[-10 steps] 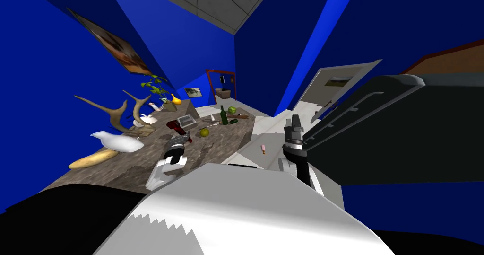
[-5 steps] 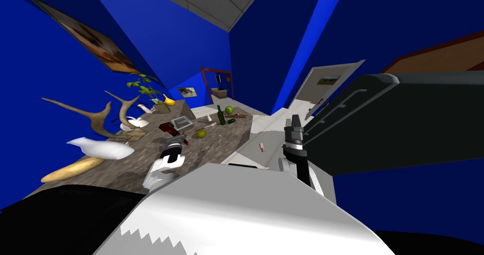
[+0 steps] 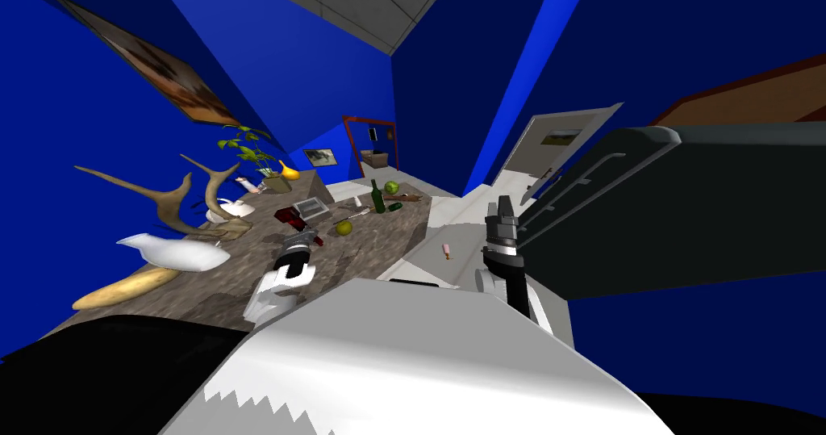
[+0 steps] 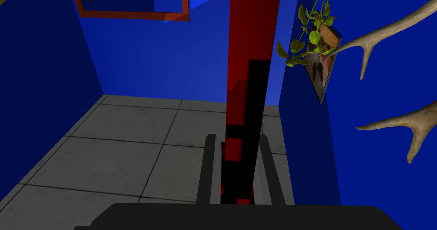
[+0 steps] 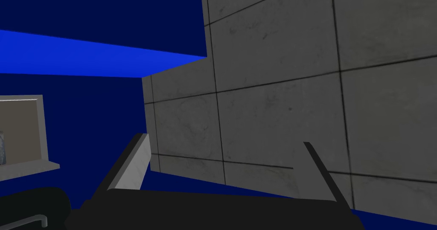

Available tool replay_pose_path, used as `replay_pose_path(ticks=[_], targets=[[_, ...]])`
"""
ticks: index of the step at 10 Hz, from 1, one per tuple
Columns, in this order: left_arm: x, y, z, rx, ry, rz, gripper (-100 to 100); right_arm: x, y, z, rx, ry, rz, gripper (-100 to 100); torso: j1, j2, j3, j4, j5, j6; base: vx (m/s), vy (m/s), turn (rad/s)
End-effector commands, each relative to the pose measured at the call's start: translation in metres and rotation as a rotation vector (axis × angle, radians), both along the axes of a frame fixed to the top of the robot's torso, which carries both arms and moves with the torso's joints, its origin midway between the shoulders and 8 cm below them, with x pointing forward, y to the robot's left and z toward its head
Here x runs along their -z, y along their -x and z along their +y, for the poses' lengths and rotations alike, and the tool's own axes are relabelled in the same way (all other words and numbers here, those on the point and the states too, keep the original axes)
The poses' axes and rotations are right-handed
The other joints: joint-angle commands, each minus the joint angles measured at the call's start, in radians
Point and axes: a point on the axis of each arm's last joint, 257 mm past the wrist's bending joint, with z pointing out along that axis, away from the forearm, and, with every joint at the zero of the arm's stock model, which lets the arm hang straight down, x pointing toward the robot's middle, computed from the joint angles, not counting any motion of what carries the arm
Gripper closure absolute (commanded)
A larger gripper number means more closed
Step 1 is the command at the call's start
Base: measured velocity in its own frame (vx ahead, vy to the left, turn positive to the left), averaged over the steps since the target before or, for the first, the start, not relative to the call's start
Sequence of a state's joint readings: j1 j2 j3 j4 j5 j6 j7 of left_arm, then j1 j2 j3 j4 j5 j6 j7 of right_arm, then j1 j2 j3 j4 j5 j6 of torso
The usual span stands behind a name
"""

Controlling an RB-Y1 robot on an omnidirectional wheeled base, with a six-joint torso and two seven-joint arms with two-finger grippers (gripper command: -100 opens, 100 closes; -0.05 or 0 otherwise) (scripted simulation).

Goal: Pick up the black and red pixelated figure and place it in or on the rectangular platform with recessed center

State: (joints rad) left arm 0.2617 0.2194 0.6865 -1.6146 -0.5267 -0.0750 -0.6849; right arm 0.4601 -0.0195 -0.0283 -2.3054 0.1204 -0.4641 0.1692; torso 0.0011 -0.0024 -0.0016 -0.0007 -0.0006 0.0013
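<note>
— Left gripper [image 4: 236,138]: what has it got?

— Its two fingers are clamped on the sides of the long black and red pixelated block figure [image 4: 249,69]. The figure rises straight out from between them to the top of the left wrist frame.

— Where does that sit in the head frame?

— Left of centre, over the mottled grey-brown worktop [image 3: 210,289]. I cannot tell whether the figure touches the worktop.

— Run across it from the left, then.

— At the far left lies a long tan loaf-shaped thing [image 3: 121,289]. Just up and right of it is a white pillow-like shape [image 3: 177,253], then the pale brown antlers [image 3: 173,204]. A green leafy plant [image 3: 246,144] is above them. Next comes the left arm with the figure. The figure's far end is just beside the grey rectangular platform with a recessed centre [image 3: 310,208], which lies up and right of it. I cannot tell if they touch.

— And further right?

— A yellow-green round fruit [image 3: 344,227], a dark green bottle [image 3: 377,198] standing on the worktop, and a green round fruit [image 3: 391,187] just beside it. A small pink thing [image 3: 447,250] lies on the pale floor past the worktop's edge.

— The other arm?

— The right gripper [image 5: 222,138] is right of centre in the head frame, its fingers spread wide apart. A big dark grey slab [image 3: 686,212] takes the right edge.
</note>
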Motion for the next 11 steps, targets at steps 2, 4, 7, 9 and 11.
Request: replay_pose_path(ticks=[2,4,7,9,11], targets=[[0.007,-0.005,-0.025,0.044,0.001,0.004,100,0.0,0.0,0.0,0.0,0.0,0.0,0,-0.001,0.0,0.0,0.0,0.0,-0.002,0.038,-0.01,0.261],[0.004,-0.004,-0.018,0.033,-0.002,0.003,0,0.0,0.0,0.0,0.0,0.0,0.0,0,-0.001,0.0,0.0,-0.001,0.001,0.0,0.012,-0.007,0.033],[0.003,0.01,0.001,0.016,-0.005,0.003,100,0.0,0.0,0.0,0.0,0.0,0.0,0,-0.008,0.009,0.004,-0.002,0.005,-0.002,-0.107,-0.116,-0.021],[-0.003,0.023,0.022,-0.009,-0.015,0.005,100,0.0,0.0,0.0,0.0,0.0,0.0,0,-0.007,0.012,0.005,-0.002,0.007,-0.005,-0.104,-0.091,-0.036],[-0.009,0.032,0.039,-0.033,-0.025,0.008,100,0.0,0.0,0.0,0.0,0.0,0.0,0,0.0,0.012,0.005,-0.002,0.007,-0.005,-0.1,0.004,-0.061]])
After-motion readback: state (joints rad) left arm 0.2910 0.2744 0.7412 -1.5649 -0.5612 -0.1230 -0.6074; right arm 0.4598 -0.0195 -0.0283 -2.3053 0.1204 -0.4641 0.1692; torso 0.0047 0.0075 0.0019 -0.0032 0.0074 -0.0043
